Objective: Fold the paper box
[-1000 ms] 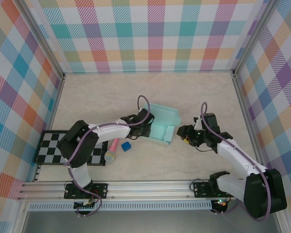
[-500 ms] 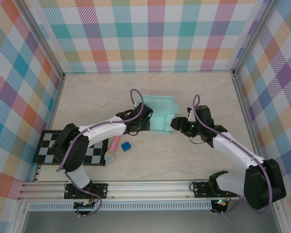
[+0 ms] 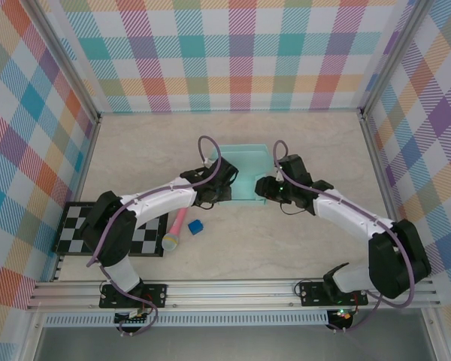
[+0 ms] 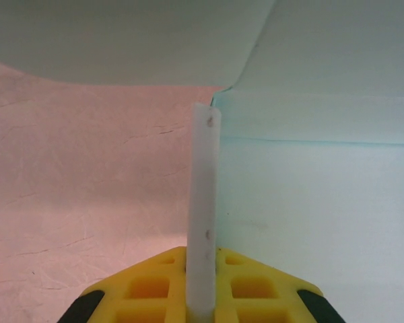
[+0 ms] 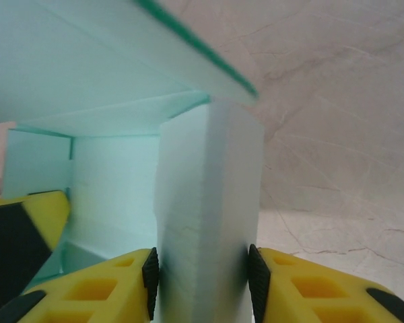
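The paper box (image 3: 244, 167) is pale mint card, part folded, lying at mid-table with its walls raised. My left gripper (image 3: 224, 185) is at the box's left side. In the left wrist view it (image 4: 205, 272) is shut on a thin upright card edge (image 4: 206, 188) of the box, whose panel (image 4: 316, 202) spreads to the right. My right gripper (image 3: 265, 188) is at the box's right side. In the right wrist view its pads (image 5: 150, 277) are closing around a thick doubled-over flap (image 5: 205, 215), so this gripper (image 5: 202, 282) is not yet shut on the box.
A small dark blue cube (image 3: 195, 226) and a pink stick with a yellow-green end (image 3: 174, 230) lie left of centre, beside a black-and-white checkerboard mat (image 3: 83, 229). Plaid walls (image 3: 225, 53) close in three sides. A metal rail (image 3: 225, 292) runs along the front.
The box has shifted towards the back wall with the left gripper on it. The right gripper has moved left to the box and is closing on its right flap.
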`<state>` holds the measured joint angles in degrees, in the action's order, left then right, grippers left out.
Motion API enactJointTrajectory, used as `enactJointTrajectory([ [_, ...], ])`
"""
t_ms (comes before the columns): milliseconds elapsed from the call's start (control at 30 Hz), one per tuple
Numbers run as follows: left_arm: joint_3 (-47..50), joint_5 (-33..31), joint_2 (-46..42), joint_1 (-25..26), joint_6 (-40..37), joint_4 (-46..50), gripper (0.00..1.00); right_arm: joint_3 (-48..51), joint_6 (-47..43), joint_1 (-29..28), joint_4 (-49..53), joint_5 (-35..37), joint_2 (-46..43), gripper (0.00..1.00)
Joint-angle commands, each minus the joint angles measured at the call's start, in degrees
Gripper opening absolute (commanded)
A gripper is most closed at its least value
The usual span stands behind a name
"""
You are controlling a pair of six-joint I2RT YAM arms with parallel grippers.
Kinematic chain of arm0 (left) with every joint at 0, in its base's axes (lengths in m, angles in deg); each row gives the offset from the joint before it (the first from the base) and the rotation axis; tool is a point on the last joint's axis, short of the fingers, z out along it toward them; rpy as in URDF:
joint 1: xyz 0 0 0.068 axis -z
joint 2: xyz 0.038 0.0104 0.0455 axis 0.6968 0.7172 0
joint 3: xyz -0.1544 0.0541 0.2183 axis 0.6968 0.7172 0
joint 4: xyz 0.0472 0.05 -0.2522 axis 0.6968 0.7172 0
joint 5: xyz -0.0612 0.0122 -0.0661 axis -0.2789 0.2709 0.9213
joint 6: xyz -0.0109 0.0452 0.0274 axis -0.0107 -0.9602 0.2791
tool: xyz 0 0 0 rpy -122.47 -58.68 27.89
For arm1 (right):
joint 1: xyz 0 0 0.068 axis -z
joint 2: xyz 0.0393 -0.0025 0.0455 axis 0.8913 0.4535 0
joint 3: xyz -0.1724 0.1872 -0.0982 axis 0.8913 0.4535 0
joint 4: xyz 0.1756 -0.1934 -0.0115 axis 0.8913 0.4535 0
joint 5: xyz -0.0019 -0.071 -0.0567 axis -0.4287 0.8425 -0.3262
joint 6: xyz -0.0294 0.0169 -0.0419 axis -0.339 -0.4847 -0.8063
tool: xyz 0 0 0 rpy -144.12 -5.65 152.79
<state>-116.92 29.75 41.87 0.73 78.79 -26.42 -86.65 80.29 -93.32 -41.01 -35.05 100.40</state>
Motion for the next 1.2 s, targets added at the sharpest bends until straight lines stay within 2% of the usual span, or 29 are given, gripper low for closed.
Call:
enactJointTrajectory([
  [0,-2.74,-1.85,-0.98,0.78,2.14,1.74,0.0,-2.63,-2.01,-1.74,4.75,7.86,1.71,0.39],
  [200,-4.87,-2.21,0.59,1.14,2.85,3.77,0.0,-8.83,-3.31,-5.92,10.58,14.64,6.99,0.38],
  [333,-5.64,-2.61,0.67,1.62,3.93,4.5,0.0,-12.0,-3.04,-8.08,12.22,17.54,10.03,0.23],
  [433,-6.21,-2.85,-0.72,1.59,4.91,5.18,0.17,-12.9,-2.79,-8.56,12.57,18.79,11.23,0.13],
  [533,-5.2,-1.35,-3.87,1.52,4.92,3.15,0.32,-13.09,-3.3,-8.56,12.3,19.06,11.35,0.1],
  [633,-2.43,1.25,-8.63,0.96,4.54,-1.31,0.61,-12.93,-3.48,-7.95,11.94,17.59,10.94,0.08],
  [700,0.23,2.84,-12.49,0.43,3.68,-5.06,0.79,-11.75,-2.5,-5.95,10.52,13.46,9.85,0.07],
  [767,3.79,7.08,-16.72,-0.47,1.21,-10.18,0.85,-10.14,-2.22,-3.12,8.33,8.46,8.31,0.06],
  [867,8.66,10.99,-23.39,-2.14,-1.2,-17.73,1.0,-8.0,-3.86,1.59,4.63,-0.54,6.12,0.06],
  [1000,16.61,14.37,-32.36,-3.55,-9.96,-28.81,1.0,-6.58,-5.77,9.2,0.38,-15.67,4.68,0.06],
  [1067,20.19,14.57,-36.2,-4.07,-13.71,-32.79,1.0,-7.51,-6.15,11.89,0.76,-20.49,4.28,0.06],
  [1133,24.19,15.47,-38.25,-4.36,-17.13,-37.91,1.0,-8.52,-5.45,14.69,0.32,-26.06,4.22,0.06],
  [1167,26.17,17.87,-38.51,-4.47,-19.91,-41.43,1.0,-9.04,-4.28,16.35,-0.88,-30.36,4.47,0.06],
])
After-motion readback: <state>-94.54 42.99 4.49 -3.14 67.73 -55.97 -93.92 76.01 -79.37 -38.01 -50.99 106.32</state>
